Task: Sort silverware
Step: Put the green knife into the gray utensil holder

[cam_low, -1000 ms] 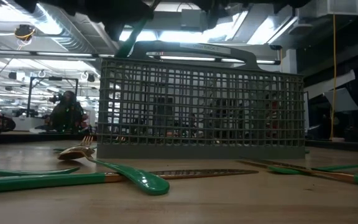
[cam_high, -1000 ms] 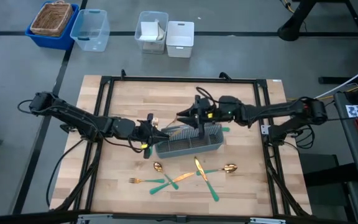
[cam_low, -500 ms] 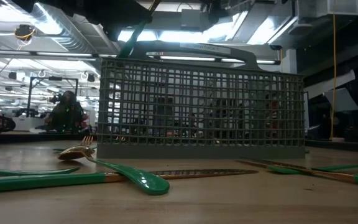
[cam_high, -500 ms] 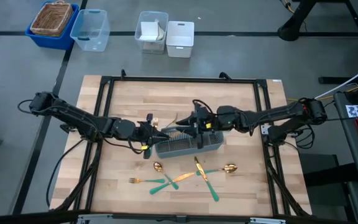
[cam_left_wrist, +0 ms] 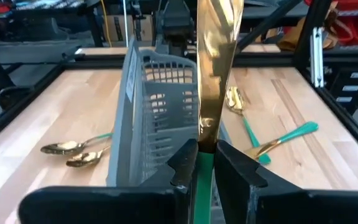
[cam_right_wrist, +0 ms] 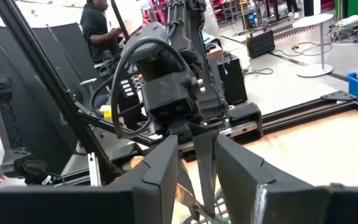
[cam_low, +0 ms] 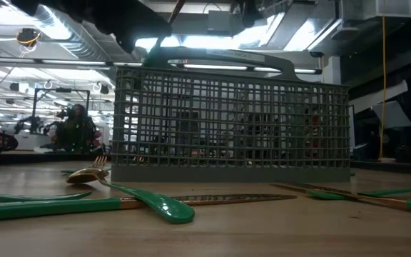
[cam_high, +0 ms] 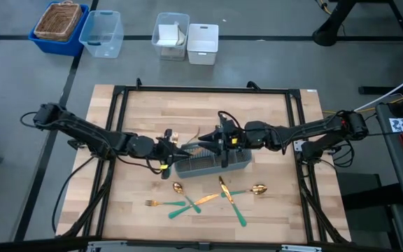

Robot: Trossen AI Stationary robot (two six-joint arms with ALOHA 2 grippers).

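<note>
My right gripper (cam_high: 222, 138) has slid in over the caddy (cam_high: 212, 159) at mid-table, fingers apart around a piece — cannot tell which. My left gripper (cam_left_wrist: 205, 163) clamps a knife (cam_left_wrist: 215, 68) at the caddy's left end — loosening. Five pieces of silverware (cam_high: 219, 195) lie near the front edge.

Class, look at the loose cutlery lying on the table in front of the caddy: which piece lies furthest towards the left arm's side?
The gold fork with the teal handle: its tines are the leftmost loose metal, beyond both spoons.
</note>
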